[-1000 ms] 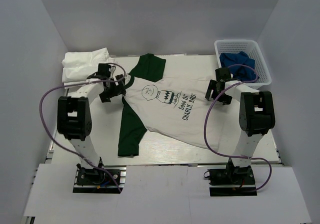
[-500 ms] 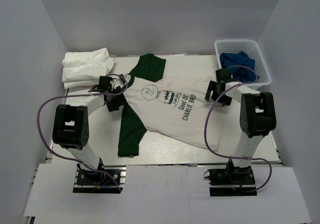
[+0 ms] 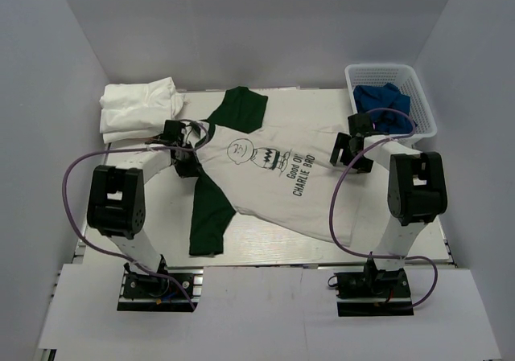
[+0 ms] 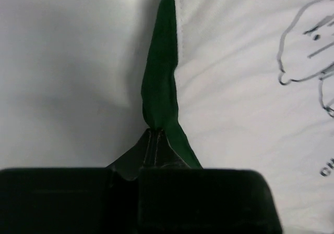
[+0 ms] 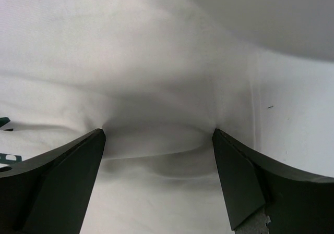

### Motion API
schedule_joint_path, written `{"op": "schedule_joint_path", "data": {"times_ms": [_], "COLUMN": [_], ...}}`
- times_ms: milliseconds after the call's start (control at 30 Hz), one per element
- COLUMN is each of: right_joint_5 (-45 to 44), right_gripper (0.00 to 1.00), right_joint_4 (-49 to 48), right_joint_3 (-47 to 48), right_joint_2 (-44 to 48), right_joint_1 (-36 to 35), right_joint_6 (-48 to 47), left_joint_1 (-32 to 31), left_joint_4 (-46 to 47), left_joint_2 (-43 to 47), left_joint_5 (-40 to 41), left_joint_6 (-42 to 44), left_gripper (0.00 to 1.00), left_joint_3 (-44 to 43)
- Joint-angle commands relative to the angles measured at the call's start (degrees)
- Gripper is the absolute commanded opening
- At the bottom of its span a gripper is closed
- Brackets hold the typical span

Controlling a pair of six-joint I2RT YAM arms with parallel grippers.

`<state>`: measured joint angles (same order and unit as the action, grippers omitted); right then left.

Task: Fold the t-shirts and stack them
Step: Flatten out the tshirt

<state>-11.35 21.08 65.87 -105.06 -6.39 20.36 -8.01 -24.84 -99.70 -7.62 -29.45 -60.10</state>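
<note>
White cotton with dark green sleeves, the Charlie Brown t-shirt (image 3: 273, 176) lies spread face up across the middle of the tabletop (image 3: 265, 244), collar toward the left arm and hem toward the right. It is not yet folded.

The left gripper (image 3: 183, 153) is down at the shoulder, just beside the collar. Its wrist view shows the fingers pressed together on a narrow dark green fold (image 4: 159, 88) of the shirt; whether that fold is collar or sleeve seam I cannot tell. The right gripper (image 3: 350, 148) sits on the hem side. Its fingers are spread and resting on the white cloth, with a soft ridge (image 5: 156, 140) bunched between them and nothing pinched yet.

This looks like straightening the shirt before the first fold. One end is held and the other is only rested on. The first fold calls for the right fingers to close on that ridge, catching both layers if possible. Both arms can then lift and carry the cloth over together, keeping it taut.

Folded white t-shirts (image 3: 138, 108) wait at the far left corner, the likely place for stacking. A basket (image 3: 386, 69) holding blue cloth (image 3: 382, 100) stands at the far right.
</note>
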Motion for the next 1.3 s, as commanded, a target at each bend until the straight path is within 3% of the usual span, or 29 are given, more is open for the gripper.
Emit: {"op": "schedule_joint_path", "data": {"times_ms": [0,133,400,433,467,500,733,900,1000,1133,1267], "right_joint_5": [1.95,2.65,1.43,0.99,0.98,0.72,0.54,2.83,3.35,2.13,2.74], "right_gripper": [0.89,0.89,0.89,0.89,0.89,0.89,0.89,0.89,0.9,0.9,0.9], "right_joint_4": [1.42,0.54,3.43,3.7,3.88,4.4,3.71,-0.24,-2.62,-2.01,-1.84], "right_joint_3": [-2.06,-3.46,-2.15,-1.88,-1.71,-1.1,-1.0,-1.44,-2.32,-0.04,4.26], "right_joint_2": [1.96,3.01,0.64,0.21,-0.23,-0.32,1.69,4.5,6.0,3.64,-1.2], "right_joint_1": [0.06,-0.2,-0.11,-0.02,-0.11,-0.11,-0.11,-1.25,-1.87,-1.96,-2.13], "right_joint_6": [0.64,0.82,1.17,1.0,1.08,1.09,0.12,-4.45,-5.94,-7.61,-8.67], "left_joint_1": [-0.43,-0.43,-0.43,-0.43,-0.43,-0.43,0.8,0.8,-0.15,-0.69,-1.22], "left_joint_4": [-17.36,-29.72,-44.68,-44.68,-44.68,-45.38,-34.33,-23.34,-22.01,-19.55,-19.54], "left_joint_2": [10.3,19.35,32.19,32.2,32.72,31.94,23.95,7.21,-5.27,-16.89,-25.77], "left_joint_5": [5.32,5.78,2.71,1.91,1.9,1.9,4.71,6.82,6.3,0.78,1.63], "left_joint_6": [-2.97,-9.29,-15.9,-14.77,-13.89,-13.88,-10.46,-5.72,-2.3,1.58,2.29], "left_gripper": [0.0,0.0,0.02,0.16,0.49,0.98,1.0,1.0,1.0,1.0,1.0], "left_joint_3": [-5.02,-4.25,11.13,12.79,12.81,13.33,2.65,-10.44,-19.93,-27.87,-36.11]}}
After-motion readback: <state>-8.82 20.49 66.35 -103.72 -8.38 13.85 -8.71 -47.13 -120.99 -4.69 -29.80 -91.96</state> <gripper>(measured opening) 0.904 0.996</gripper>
